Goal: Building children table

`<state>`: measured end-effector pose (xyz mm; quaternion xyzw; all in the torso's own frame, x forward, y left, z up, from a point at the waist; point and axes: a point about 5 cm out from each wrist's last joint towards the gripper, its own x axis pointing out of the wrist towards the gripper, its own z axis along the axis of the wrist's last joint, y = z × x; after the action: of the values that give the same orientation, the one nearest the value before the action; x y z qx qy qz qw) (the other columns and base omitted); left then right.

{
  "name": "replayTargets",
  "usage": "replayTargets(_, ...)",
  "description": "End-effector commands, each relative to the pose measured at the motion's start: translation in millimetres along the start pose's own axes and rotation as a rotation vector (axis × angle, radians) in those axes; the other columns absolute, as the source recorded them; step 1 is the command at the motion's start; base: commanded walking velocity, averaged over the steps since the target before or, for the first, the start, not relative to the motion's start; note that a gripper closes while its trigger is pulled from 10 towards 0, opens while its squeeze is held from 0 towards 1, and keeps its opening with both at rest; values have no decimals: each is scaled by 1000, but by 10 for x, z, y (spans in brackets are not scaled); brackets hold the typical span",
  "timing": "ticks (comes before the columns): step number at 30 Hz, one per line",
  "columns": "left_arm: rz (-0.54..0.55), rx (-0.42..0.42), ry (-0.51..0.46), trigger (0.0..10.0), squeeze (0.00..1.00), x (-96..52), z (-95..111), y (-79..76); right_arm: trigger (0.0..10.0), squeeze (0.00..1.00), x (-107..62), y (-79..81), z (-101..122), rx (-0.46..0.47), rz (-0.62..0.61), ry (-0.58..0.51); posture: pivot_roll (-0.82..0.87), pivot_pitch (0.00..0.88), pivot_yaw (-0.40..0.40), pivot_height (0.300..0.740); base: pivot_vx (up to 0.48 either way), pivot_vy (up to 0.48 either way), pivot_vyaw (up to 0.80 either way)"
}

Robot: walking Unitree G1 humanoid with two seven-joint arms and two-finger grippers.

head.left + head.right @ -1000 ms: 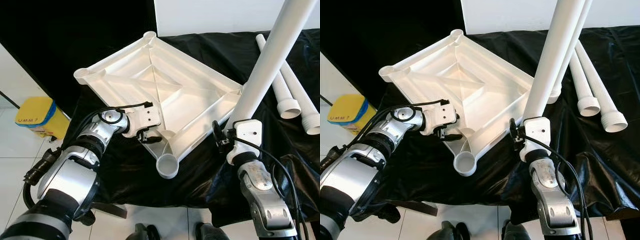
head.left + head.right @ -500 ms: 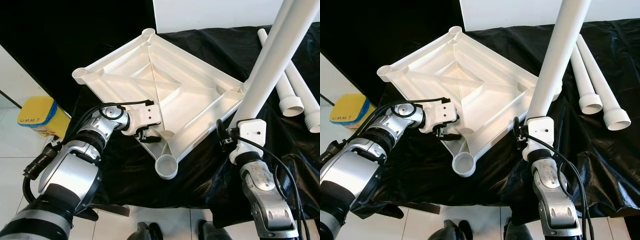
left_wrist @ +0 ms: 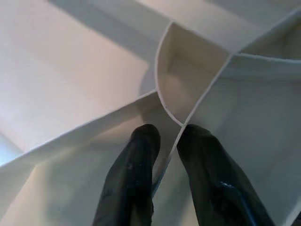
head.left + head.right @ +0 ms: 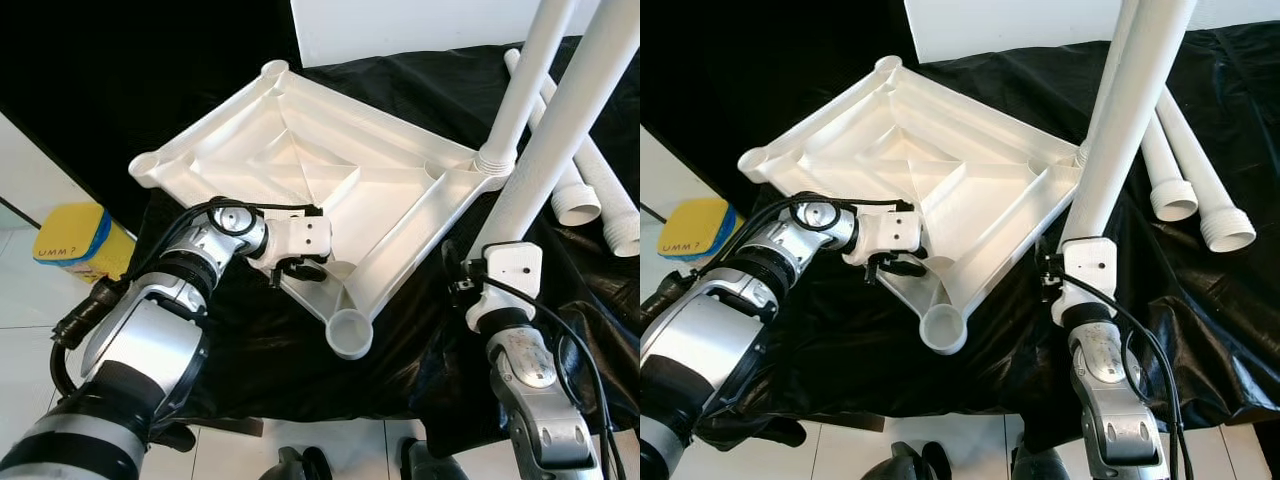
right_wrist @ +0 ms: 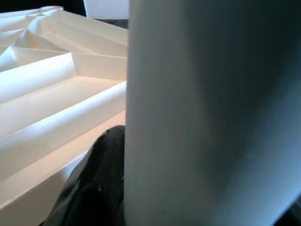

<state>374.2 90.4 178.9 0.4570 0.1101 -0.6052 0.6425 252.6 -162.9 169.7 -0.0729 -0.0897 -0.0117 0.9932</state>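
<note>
The tabletop (image 4: 330, 175), a white ribbed moulding, is laid underside up on a black cloth (image 4: 400, 330), one corner socket (image 4: 350, 333) pointing toward the robot. The left gripper (image 3: 164, 155) is placed at the tabletop's near-left edge, just beyond that socket; its two fingers (image 3: 134, 169) are closed on a thin rib (image 3: 188, 115), one finger on each side, as seen in the left wrist view. A leg (image 4: 520, 80) is stood upright in the tabletop's right corner socket. A second leg (image 4: 570, 130) is held by the right gripper (image 4: 480, 262) just off the tabletop's right edge, tilted up and away from the robot; one black finger (image 5: 94, 188) is pressed against this leg in the right wrist view, so the gripper is closed on it. Two more legs (image 4: 1170, 160) are laid on the cloth, right of the tabletop. A yellow box (image 4: 70, 240) is seen on the tiled floor (image 4: 30, 300), left of the tabletop.
</note>
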Motion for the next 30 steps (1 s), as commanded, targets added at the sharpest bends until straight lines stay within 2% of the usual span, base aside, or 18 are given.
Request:
replayTargets(1,-25,-129,10,0,0,90,-218,-194,10000,0,-17,26,8,11,-3,0,-361,184,169,740,0,0,0)
replayTargets(8,-45,-173,-23,0,0,114,-287,-298,10000,0,7,30,14,10,-6,-6,-360,168,171,740,0,0,0)
replayTargets(14,-11,-254,-111,0,0,123,-334,-393,10000,0,39,35,16,12,-7,-11,-359,153,169,740,0,0,0)
replayTargets(20,92,-319,-180,0,0,95,-326,-391,10000,0,75,42,20,16,-4,-18,-345,142,160,740,0,0,0)
replayTargets(27,189,-356,-194,0,0,12,-341,-355,10000,0,98,69,16,21,9,-19,-337,139,152,740,0,0,0)
replayTargets(30,215,-373,-220,0,0,-19,-317,-411,10000,0,96,75,14,22,14,-19,-334,139,147,740,0,0,0)
